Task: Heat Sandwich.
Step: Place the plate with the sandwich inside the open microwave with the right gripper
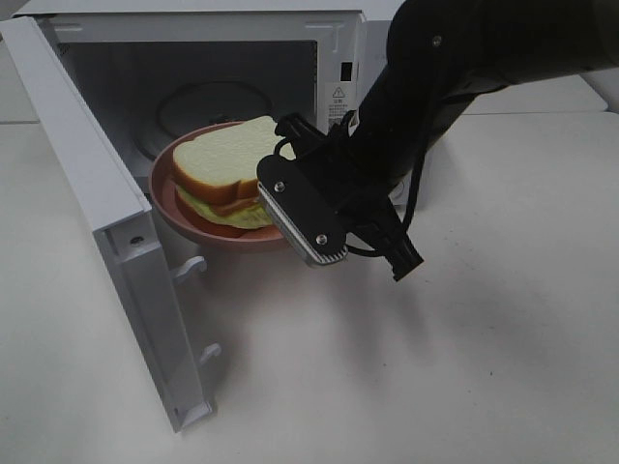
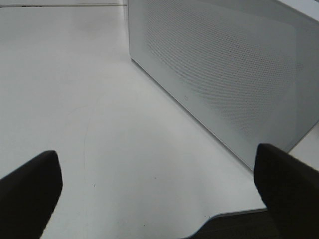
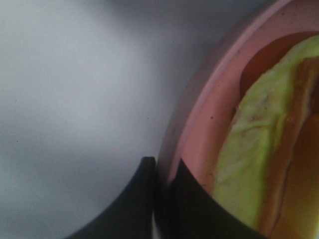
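The right hand [image 3: 164, 172] is clenched on the rim of the plate [image 3: 199, 114], the sandwich [image 1: 229, 169] lying on it just beside the hand.

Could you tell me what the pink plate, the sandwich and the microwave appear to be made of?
The pink plate: smooth plastic or glazed ceramic, faint sheen. The sandwich: possibly a foam or plastic replica, surfaces very uniform. The microwave: white painted metal or plastic, matte.

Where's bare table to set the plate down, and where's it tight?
Bare table lies in front of the microwave, between its open door and the right arm; more beyond that arm. Tight at the microwave mouth: the plate with the sandwich sits there, fingers clamped on its rim.
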Robot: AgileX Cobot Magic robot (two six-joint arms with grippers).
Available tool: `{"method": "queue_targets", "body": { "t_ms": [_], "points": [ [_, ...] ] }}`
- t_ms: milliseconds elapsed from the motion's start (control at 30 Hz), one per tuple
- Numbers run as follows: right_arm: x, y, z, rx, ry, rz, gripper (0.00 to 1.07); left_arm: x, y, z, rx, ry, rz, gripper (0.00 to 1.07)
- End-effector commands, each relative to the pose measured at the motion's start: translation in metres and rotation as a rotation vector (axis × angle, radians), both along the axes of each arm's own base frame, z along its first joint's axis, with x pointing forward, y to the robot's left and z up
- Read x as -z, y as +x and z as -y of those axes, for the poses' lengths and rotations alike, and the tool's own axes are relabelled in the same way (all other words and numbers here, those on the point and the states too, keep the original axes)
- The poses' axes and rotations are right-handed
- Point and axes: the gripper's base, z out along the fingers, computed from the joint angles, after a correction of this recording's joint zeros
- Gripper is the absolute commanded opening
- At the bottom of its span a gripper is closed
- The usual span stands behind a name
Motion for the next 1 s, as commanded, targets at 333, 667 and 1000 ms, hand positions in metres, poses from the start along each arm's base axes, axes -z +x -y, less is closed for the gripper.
{"method": "queue_targets", "body": {
  "t_ms": [333, 667, 1000],
  "points": [
    [-0.006, 0.027, -0.019, -0.016, 0.012, 0.012, 0.00, 0.000, 0.000, 0.000, 0.004, -0.004, 0.008, 0.98],
    [-0.004, 0.053, -0.038, 0.008, 0.025, 0.017, 0.00, 0.000, 0.000, 0.000, 0.004, -0.004, 0.008, 0.98],
    [0.001, 0.075, -0.044, 0.079, -0.029, 0.062, 0.00, 0.000, 0.000, 0.000, 0.004, -0.004, 0.008, 0.98]
  ]
}}
